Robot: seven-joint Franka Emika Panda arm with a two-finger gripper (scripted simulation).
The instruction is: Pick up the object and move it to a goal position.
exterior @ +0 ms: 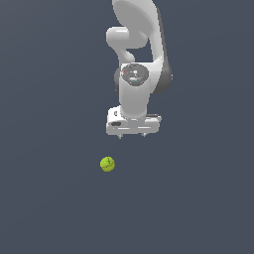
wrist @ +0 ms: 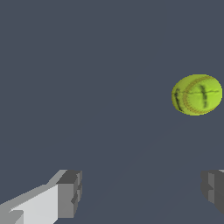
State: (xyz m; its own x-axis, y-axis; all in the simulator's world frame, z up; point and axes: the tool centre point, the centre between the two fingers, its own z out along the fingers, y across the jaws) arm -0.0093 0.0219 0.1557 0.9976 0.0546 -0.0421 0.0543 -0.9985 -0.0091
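Hovering above a plain dark floor, white gripper (exterior: 132, 135) has jaws spread wide, holding nothing. Yellow-green ball (exterior: 107, 164) sits on floor below & toward exterior view's left, not btwn fingers (wrist: 70, 194), so gripper likely needs a sideways shift before descending.

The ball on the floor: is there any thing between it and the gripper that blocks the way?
Nothing visible does. The yellow-green ball lies alone on the dark floor, and the open gripper hangs above it, offset toward the exterior view's right. The wrist view shows only bare floor between the fingertips and the ball.
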